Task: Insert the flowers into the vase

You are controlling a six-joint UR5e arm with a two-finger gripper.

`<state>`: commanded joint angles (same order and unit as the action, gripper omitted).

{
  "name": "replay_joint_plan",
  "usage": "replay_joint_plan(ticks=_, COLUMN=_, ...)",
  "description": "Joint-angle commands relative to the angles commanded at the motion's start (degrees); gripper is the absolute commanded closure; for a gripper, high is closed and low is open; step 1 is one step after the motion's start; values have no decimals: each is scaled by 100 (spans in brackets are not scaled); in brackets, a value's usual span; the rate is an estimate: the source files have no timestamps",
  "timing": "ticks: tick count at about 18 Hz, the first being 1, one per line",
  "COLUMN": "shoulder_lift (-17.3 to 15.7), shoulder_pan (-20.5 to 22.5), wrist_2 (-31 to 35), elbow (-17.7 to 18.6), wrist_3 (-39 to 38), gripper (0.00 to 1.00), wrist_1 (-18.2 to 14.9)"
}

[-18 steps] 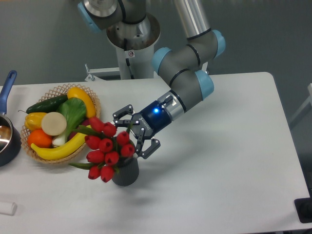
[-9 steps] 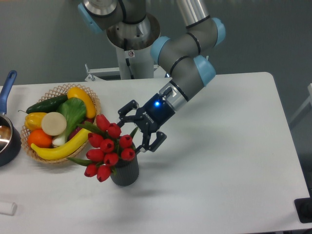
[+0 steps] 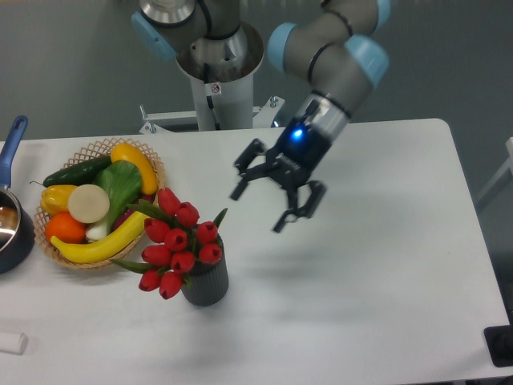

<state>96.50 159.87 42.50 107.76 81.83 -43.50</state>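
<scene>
The flowers (image 3: 176,241), a bunch of red tulip buds with green leaves, stand in the vase (image 3: 207,282), leaning to the left over its rim. The vase is a short dark grey ribbed cylinder near the front of the white table. My gripper (image 3: 260,208) is open and empty, raised above the table up and to the right of the flowers, clear of them.
A wicker basket (image 3: 103,149) with a banana, cucumber, orange and other produce sits left of the vase. A dark pan with a blue handle (image 3: 11,144) is at the left edge. A small white object (image 3: 11,342) lies at the front left.
My gripper has moved up and to the right, away from the vase. The flowers have stayed in the vase.
</scene>
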Motion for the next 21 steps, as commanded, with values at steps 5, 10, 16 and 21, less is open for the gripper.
replay_joint_plan(ticks=5, shoulder_lift=-9, shoulder_pan=254, wrist_2=1230, elbow=-694, wrist_3=-298, gripper=0, wrist_1=-26)
replay_joint_plan(ticks=10, shoulder_lift=0, shoulder_pan=185, wrist_2=2936, elbow=-1266, wrist_3=-10, gripper=0, wrist_1=-430)
replay_joint_plan(ticks=16, shoulder_lift=-185, shoulder_pan=342, wrist_2=3089, elbow=-1276, wrist_3=1423, gripper=0, wrist_1=-1362)
replay_joint_plan(ticks=21, shoulder_lift=-237, shoulder_pan=378, wrist_2=3045, elbow=-1205, wrist_3=1459, gripper=0, wrist_1=-1345)
